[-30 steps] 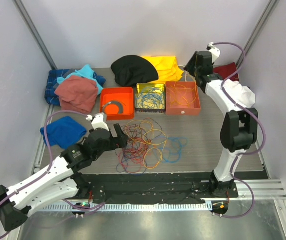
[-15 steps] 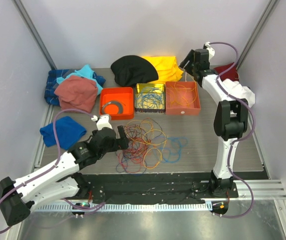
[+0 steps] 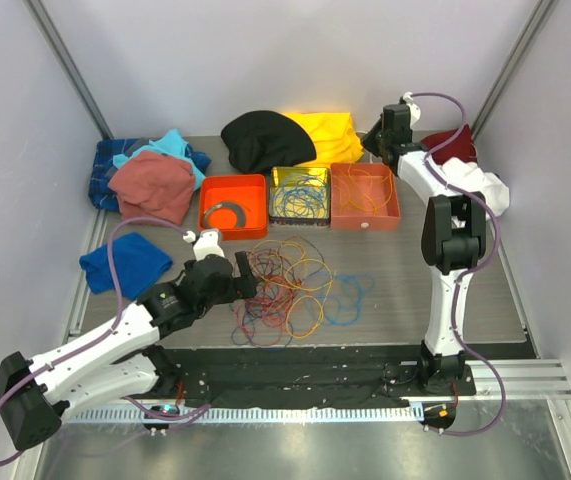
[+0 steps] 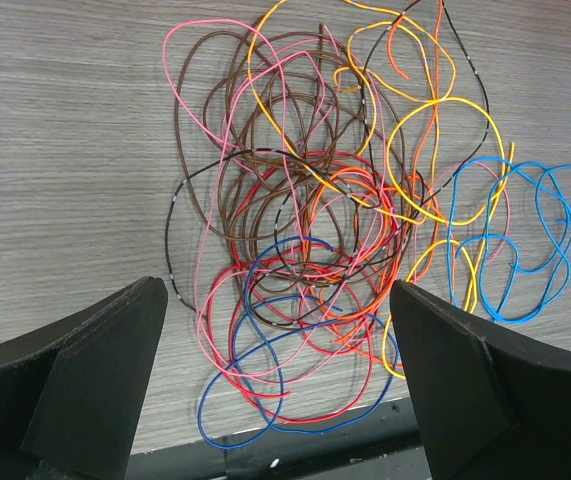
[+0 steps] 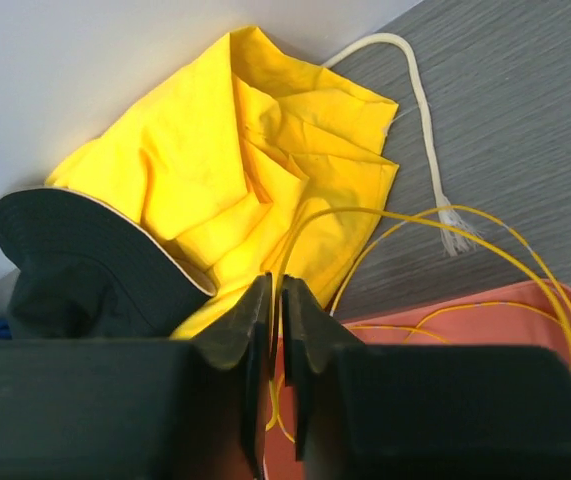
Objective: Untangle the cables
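Right now your left gripper (image 4: 277, 290) hangs with its fingers spread wide over the tangle of cables (image 4: 315, 230). The tangle lies on the middle of the table, with a light-blue loop trailing off at its 3 o'clock. Your right gripper (image 5: 276, 288), out at the table's 1 o'clock, has its fingers pressed almost together on a yellow cable (image 5: 385, 212). That cable's loops run down into the orange tray (image 5: 495, 345). At 9 o'clock from those fingers lie a yellow cloth (image 5: 255, 150) and a black hat (image 5: 85, 260).
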